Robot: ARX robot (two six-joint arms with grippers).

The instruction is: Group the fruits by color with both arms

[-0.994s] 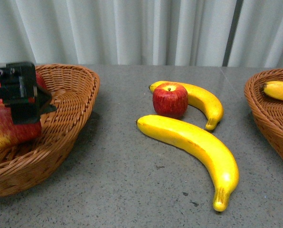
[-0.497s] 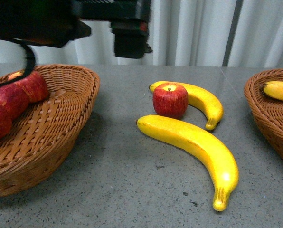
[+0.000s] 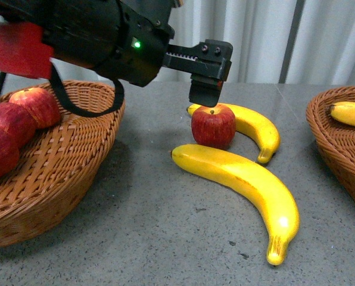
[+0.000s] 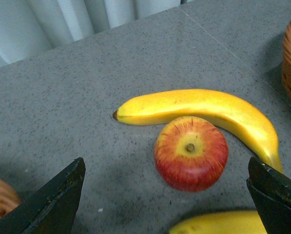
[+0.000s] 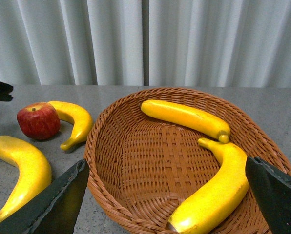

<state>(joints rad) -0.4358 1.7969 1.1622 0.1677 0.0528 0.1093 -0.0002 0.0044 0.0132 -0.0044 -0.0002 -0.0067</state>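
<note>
A red apple (image 3: 213, 125) (image 4: 191, 152) (image 5: 38, 120) lies mid-table against a small curved banana (image 3: 258, 126) (image 4: 204, 109). In front of them is a longer banana (image 3: 249, 185) (image 5: 21, 165). My left gripper (image 3: 205, 95) (image 4: 166, 170) hangs open just above the apple, its jaws wide on either side and nothing held. Over the right basket (image 5: 111, 161) (image 3: 332, 137), which holds two bananas (image 5: 184, 117) (image 5: 218, 190), my right gripper (image 5: 166, 165) stands open and empty. The left basket (image 3: 100, 137) holds several red apples (image 3: 37, 104).
A pale curtain (image 3: 255, 36) closes off the table's back edge. The grey tabletop (image 3: 153, 226) is bare in front of the long banana. My left arm's black body (image 3: 100, 36) spans the upper left of the front view.
My left arm has risen out of the left basket and swung right, ending above the apple on the table. The apples it hovered over stay in the basket.
</note>
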